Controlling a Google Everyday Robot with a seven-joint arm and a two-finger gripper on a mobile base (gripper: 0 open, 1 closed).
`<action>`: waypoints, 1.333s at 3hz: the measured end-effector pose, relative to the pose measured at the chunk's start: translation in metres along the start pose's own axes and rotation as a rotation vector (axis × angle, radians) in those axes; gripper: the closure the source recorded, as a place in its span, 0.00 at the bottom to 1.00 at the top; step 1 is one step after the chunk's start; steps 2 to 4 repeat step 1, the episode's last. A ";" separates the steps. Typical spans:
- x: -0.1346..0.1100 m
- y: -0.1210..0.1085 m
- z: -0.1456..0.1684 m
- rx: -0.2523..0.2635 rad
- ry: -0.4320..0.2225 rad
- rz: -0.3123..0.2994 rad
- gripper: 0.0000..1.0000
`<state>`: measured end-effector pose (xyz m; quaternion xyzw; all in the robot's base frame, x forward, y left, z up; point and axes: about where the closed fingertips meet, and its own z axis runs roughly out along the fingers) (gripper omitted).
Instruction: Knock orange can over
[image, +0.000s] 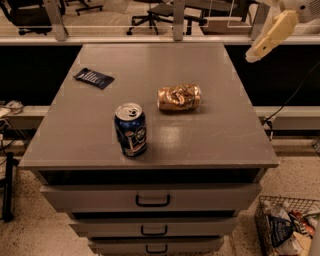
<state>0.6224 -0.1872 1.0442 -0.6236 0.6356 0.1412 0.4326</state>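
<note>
The orange can (179, 97), shiny gold-orange and dented, lies on its side near the middle of the grey cabinet top (210, 135), its silver end pointing left. My gripper (261, 46) hangs in the air at the upper right, past the cabinet's right edge, well apart from the can and above it. It holds nothing that I can see.
A dark blue can (131, 130) stands upright in front of and left of the orange can. A flat dark packet (94, 78) lies at the back left. A wire basket of trash (287, 225) sits on the floor at lower right. Office chairs stand behind the rail.
</note>
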 end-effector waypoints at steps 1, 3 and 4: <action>0.002 0.000 -0.005 0.009 -0.001 0.003 0.00; 0.002 0.000 -0.005 0.009 -0.001 0.003 0.00; 0.002 0.000 -0.005 0.009 -0.001 0.003 0.00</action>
